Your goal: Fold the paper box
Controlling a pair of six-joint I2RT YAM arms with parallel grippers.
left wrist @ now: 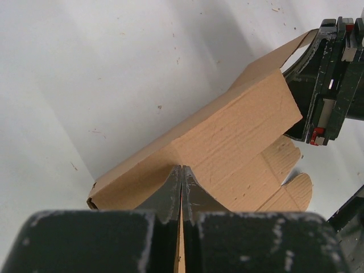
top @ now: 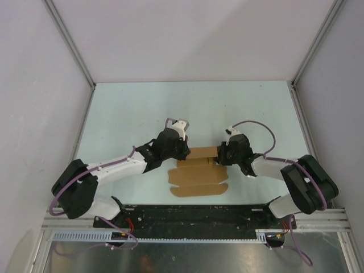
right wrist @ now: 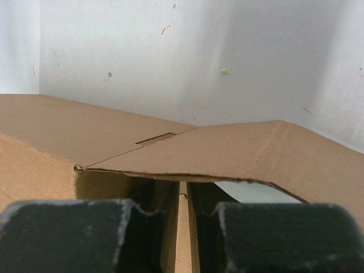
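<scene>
Nearest to us, just beyond the arm bases, the paper box (top: pixel 196 179) lies mid-table with its near panel flat and a rounded tab (left wrist: pixel 298 190) spread out on the surface, so that part looks unfolded. Moving up to the fold line, here's the left gripper (top: pixel 185 157): on its wrist view the jaws are pressed together with a thin sliver of brown card showing behind them, and we read it as shut on nothing, its tips against the box, probably to anchor that end while the wall is raised. Across from it, the right gripper (top: pixel 219 156) comes in from the other end. On its own camera the fingers (right wrist: pixel 162 227) stand a narrow slot apart with a strip of card between them, clamped on a panel, we'd say. The two grippers facing each other make sense: one on each end stops the sheet from sliding as it bends. Beyond the fingers the far panels are up off the table (top: pixel 131 114), forming a long hollow sleeve with one flap angling over the top, not yet tucked. We judge the fold partly done. Farther back there's only pale tabletop.
</scene>
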